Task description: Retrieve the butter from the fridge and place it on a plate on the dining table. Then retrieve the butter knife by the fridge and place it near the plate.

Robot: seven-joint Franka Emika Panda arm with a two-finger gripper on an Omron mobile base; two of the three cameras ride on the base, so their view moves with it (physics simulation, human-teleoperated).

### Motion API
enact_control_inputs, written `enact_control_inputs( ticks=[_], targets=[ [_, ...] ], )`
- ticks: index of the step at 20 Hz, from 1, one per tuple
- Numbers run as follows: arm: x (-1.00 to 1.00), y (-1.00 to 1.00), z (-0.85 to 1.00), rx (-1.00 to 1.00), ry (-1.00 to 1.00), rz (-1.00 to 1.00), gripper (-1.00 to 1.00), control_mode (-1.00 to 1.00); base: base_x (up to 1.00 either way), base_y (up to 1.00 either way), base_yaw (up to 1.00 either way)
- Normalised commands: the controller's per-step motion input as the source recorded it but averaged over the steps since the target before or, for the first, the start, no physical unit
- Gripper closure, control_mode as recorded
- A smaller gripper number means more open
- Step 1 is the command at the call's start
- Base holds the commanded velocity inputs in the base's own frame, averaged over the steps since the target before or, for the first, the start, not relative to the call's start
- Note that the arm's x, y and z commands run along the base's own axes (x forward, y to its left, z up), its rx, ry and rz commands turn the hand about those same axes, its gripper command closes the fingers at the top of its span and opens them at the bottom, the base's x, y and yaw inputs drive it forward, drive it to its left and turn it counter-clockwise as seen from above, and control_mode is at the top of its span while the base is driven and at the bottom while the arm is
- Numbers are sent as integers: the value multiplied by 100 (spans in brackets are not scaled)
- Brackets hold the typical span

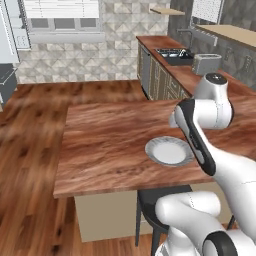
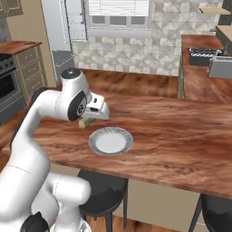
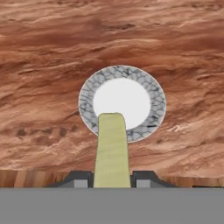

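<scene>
Your gripper [image 3: 112, 180] is clamped on the butter [image 3: 112, 151], one finger on each side of the stick, which juts forward from the jaws. In the hand view its far end overlaps the near rim of the plate [image 3: 153, 94]. From the right base view, the butter [image 2: 84, 122] hangs above the table [image 2: 181, 136], beside the plate [image 2: 110, 140] and apart from it. Beyond the table stands a toaster [image 2: 220, 66] on the counter.

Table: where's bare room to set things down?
Table is bare wood all round the plate: wide left of it to the edge, and behind it. Plate centre is free. The one busy spot: the gripper, shut on the butter, above the plate's near side.
</scene>
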Motion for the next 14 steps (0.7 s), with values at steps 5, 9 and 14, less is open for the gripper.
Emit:
enact_control_inputs(
  ticks=[5, 9, 14],
  targets=[
    [51, -7, -50, -2, -5, 0, 100, -100, 0, 0, 0],
    [14, 0, -40, 0, 2, 0, 100, -100, 0, 0, 0],
    [9, 0, -50, 0, 2, 0, 100, -100, 0, 0, 0]
  ],
)
